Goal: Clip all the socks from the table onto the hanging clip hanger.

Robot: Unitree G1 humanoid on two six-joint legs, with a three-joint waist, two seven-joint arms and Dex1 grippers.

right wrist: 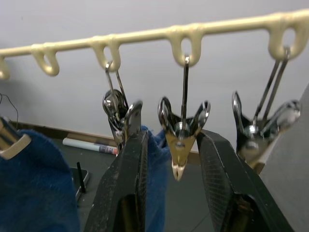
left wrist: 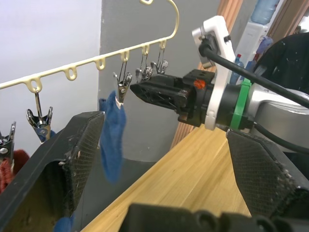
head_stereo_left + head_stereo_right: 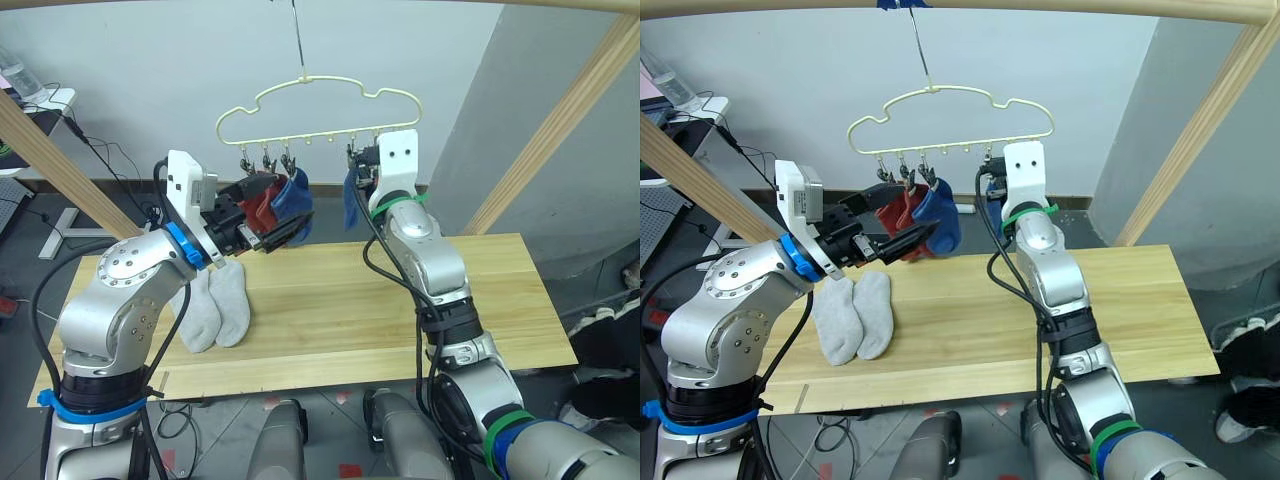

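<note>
Right wrist view: right gripper (image 1: 181,166) raised at the clip hanger (image 3: 318,105), fingers (image 1: 126,186) narrowly parted either side of one metal clip (image 1: 182,140), gripping nothing; a blue sock (image 3: 352,200) hangs from the next clip, against one finger. Left gripper (image 3: 902,240) held below the hanger's left end, fingers spread wide and empty in the left wrist view, near a clipped red sock (image 3: 902,212) and second blue sock (image 3: 940,220). Two grey socks (image 3: 215,305) lie side by side on the surface (image 3: 400,300).
</note>
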